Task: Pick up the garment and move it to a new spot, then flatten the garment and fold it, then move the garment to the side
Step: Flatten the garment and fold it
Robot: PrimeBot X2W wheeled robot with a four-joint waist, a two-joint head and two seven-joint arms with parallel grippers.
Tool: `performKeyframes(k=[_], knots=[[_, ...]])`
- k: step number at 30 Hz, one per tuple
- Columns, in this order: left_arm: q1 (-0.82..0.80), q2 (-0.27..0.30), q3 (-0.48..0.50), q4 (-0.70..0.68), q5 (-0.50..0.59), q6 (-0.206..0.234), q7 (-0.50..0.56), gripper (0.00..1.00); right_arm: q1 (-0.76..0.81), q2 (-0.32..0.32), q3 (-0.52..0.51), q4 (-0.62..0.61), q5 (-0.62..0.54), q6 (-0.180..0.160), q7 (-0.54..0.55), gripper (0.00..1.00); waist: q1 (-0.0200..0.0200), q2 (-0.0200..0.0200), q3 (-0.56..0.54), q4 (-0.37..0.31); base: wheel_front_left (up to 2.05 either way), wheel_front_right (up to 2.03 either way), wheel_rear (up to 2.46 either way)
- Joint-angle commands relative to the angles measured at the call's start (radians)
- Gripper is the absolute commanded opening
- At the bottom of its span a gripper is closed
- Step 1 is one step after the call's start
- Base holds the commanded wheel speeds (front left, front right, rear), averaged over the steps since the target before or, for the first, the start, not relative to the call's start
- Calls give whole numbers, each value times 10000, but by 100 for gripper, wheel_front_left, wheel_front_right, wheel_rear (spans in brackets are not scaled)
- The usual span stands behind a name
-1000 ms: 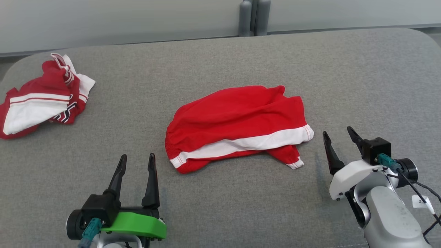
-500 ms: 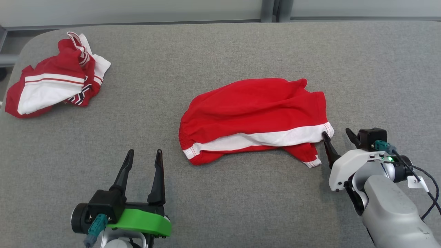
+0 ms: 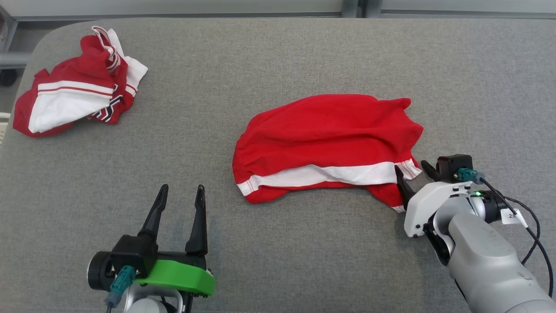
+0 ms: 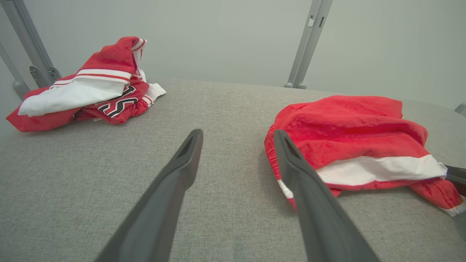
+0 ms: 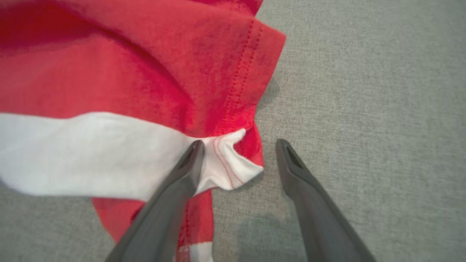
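The garment (image 3: pixel 325 130) is a pair of red shorts with a white side stripe, lying crumpled in the middle of the grey padded table (image 3: pixel 278 56). My right gripper (image 3: pixel 410 167) is open at its right end. In the right wrist view the gripper (image 5: pixel 239 142) straddles the white hem corner of the garment (image 5: pixel 127 80): the left finger rests on the cloth and the right finger stands over bare table. My left gripper (image 3: pixel 182 188) is open and holds nothing, near the table's front, left of the garment (image 4: pixel 349 131).
A second crumpled red-and-white garment (image 3: pixel 74 100) lies at the table's far left corner, also in the left wrist view (image 4: pixel 83 91). Grey metal posts (image 4: pixel 307 43) stand behind the table. Bare grey table lies between the two garments.
The head camera has shifted. My right gripper has moved forward onto the garment's right hem corner, which now bunches slightly. The left gripper has stayed put.
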State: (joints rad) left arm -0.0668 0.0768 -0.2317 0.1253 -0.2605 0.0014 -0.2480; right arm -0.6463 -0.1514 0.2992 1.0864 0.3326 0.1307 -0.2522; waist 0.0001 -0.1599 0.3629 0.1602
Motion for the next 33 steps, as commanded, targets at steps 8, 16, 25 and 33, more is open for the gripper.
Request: performKeyframes(k=[8, 16, 25, 33], knots=[[19, 26, -32, -54, -132, 114, -55, 100, -88, -308, 1184, -84, 300, 1, -85, 100, -1, -1, -97, -141, 0, 0, 0], [-8, 24, -64, -40, -199, 156, -87, 100, -183, -431, 1628, -153, -66, 1, -135, 95, -1, -1, -65, -223, 0, 0, 0], [-74, 41, -68, 24, -271, 166, -100, 100, -233, -354, 1924, -12, 116, 1, -136, 42, -1, -1, -39, -216, 0, 0, 0], [-90, 30, -71, 129, -371, 144, -118, 100, -361, -481, 2090, -262, 340, 1, -137, 0, -1, -1, -63, -325, 0, 0, 0]])
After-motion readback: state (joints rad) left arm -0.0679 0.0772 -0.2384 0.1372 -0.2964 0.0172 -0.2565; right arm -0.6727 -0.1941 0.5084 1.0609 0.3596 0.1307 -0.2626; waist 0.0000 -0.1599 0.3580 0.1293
